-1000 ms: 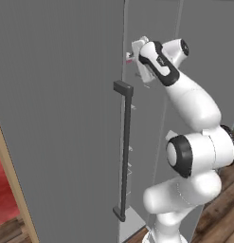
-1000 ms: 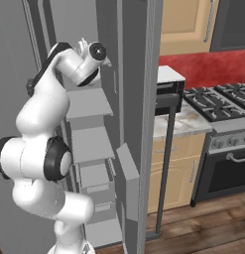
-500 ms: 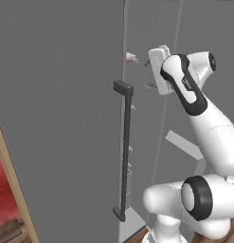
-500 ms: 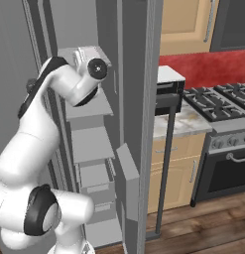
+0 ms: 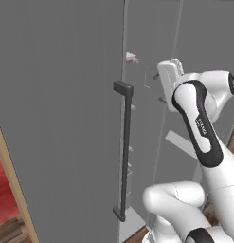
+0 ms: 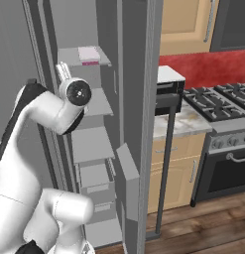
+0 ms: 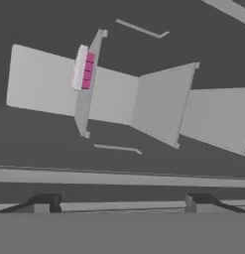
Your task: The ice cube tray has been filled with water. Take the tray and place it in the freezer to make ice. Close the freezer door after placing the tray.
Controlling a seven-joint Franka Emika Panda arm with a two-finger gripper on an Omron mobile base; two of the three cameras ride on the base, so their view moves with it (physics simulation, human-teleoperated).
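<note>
I see the ice cube tray (image 6: 88, 54) is pale pink-white with a bright magenta edge. The freezer (image 6: 91, 144) is grey with pale shelves. The freezer door (image 5: 61, 118) is plain grey, its handle (image 5: 124, 152) dark.

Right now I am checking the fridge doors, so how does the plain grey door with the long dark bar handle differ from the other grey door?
The plain grey freezer door with the long dark bar handle stands at the right of the freezer opening; the other grey door stands at its left. The freezer door's handle faces the stove, while the other door's handle sits beside the opening. Both are tall and grey, but only the freezer door is swung open.
</note>
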